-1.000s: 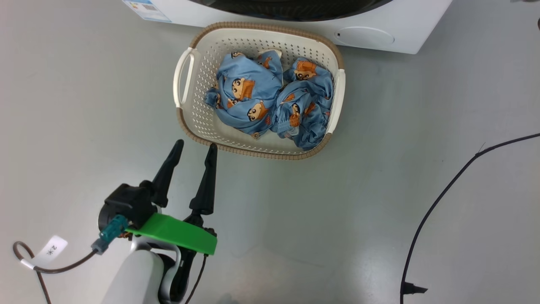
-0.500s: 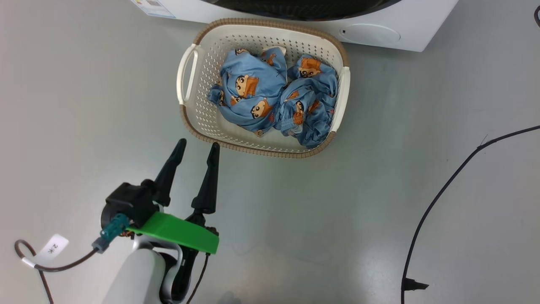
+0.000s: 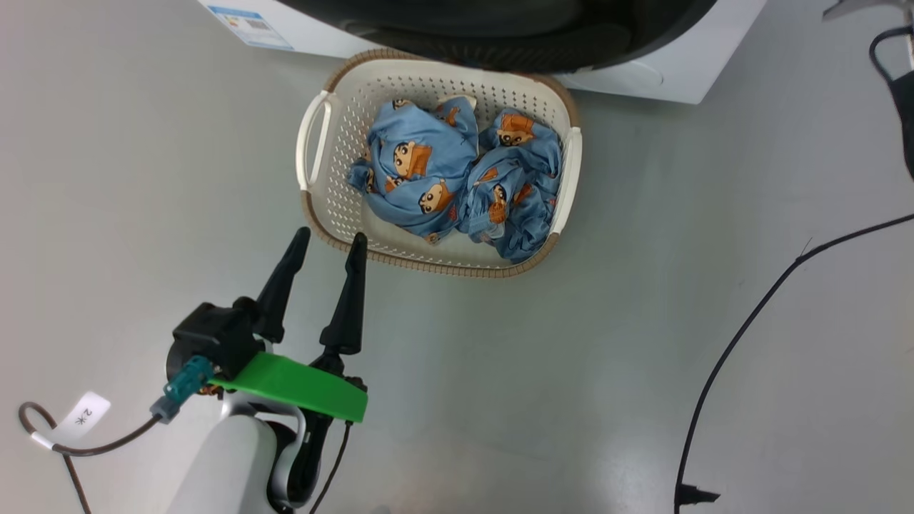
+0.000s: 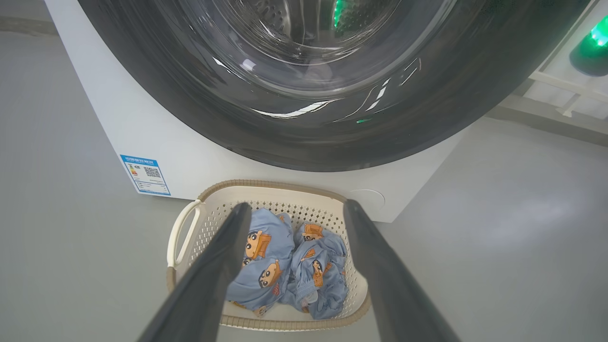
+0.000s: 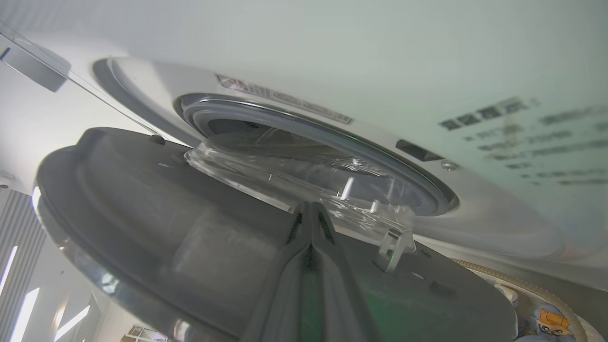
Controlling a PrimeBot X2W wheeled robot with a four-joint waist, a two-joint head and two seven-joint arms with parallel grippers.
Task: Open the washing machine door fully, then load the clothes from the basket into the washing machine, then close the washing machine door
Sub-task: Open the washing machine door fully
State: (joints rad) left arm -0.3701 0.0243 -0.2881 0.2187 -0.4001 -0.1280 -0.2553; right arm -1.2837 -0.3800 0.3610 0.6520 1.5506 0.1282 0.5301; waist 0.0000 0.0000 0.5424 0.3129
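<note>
The washing machine [image 3: 685,64] stands at the top of the head view, and its door [image 3: 500,28] juts out over the basket's far rim. In the right wrist view the door [image 5: 166,228] stands ajar, its glass bowl partly out of the grey gasket. My right gripper [image 5: 311,206] is shut, with its tips against the door's inner face beside the glass. The cream basket [image 3: 314,135] sits on the floor holding two blue printed clothes [image 3: 457,178]. My left gripper [image 3: 328,237] is open, apart from the basket's near left corner, with nothing between its fingers [image 4: 223,266].
A black cable [image 3: 750,321] curves over the grey floor at the right. A blue label [image 3: 246,18] marks the machine's left front. A dark cabled part [image 3: 901,100] hangs at the far right edge. The basket stands directly below the door's swing.
The door's black rim now reaches further out over the basket than before. The head camera has shifted slightly. My left gripper keeps its place and stays open.
</note>
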